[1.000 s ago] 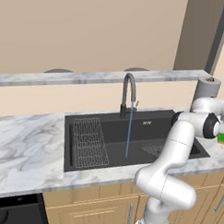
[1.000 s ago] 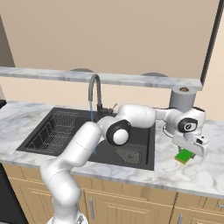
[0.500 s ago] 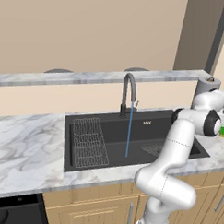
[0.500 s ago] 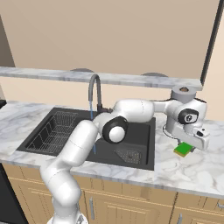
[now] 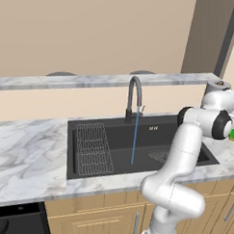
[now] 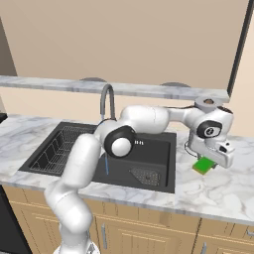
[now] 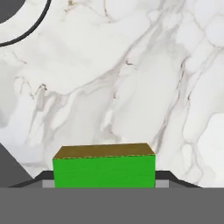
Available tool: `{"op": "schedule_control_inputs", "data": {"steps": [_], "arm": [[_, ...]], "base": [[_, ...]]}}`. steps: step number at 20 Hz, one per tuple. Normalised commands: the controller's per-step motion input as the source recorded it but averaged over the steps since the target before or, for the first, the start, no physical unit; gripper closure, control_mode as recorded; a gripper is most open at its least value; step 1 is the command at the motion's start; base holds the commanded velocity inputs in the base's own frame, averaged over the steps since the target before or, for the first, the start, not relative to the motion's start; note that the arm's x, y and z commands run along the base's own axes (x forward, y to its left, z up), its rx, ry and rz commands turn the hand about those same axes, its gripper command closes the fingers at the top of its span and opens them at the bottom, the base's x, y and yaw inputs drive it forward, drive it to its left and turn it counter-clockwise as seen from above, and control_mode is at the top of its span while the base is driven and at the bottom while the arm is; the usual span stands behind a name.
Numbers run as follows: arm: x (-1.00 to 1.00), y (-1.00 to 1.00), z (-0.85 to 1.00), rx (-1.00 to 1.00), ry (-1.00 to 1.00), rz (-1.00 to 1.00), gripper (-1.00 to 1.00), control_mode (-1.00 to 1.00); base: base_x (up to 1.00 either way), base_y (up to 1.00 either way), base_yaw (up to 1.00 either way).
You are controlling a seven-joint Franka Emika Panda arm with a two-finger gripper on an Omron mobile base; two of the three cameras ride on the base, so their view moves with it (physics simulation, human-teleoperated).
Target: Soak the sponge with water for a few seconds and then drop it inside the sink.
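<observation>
While the water (image 5: 135,137) is running in a thin blue stream from the grey faucet (image 5: 134,97) into the dark sink (image 6: 159,182), the white arm is reaching right over the marble counter (image 6: 233,199); the gripper (image 6: 213,159) is hanging above the counter with the sponge (image 6: 204,165) at its tips, though I cannot tell how the jaws are closing; the sponge (image 7: 104,166) is looking bright green with a yellowish side, now lifted higher than a second ago.
</observation>
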Motion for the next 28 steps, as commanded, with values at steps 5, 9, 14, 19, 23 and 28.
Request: {"op": "schedule_control_inputs", "data": {"steps": [5, 9, 14, 19, 23, 28], "arm": [[-0.02, 0.62, 0.18, -0.11, -0.17, 0.00, 1.00, -1.00], [-0.03, 0.83, 0.26, -0.13, -0.16, 0.00, 1.00, -1.00], [-0.16, 0.91, 0.26, -0.12, -0.13, 0.00, 1.00, -1.00], [-0.29, 0.96, 0.21, -0.11, -0.09, 0.00, 1.00, -1.00], [-0.40, 0.93, 0.19, -0.10, -0.04, 0.00, 1.00, -1.00], [-0.28, 0.85, 0.40, -0.09, 0.00, 0.00, 1.00, -1.00]], "base": [[0.00, 0.00, 0.00], [0.00, 0.00, 0.00], [0.00, 0.00, 0.00], [0.00, 0.00, 0.00], [0.00, 0.00, 0.00], [0.00, 0.00, 0.00]]}}
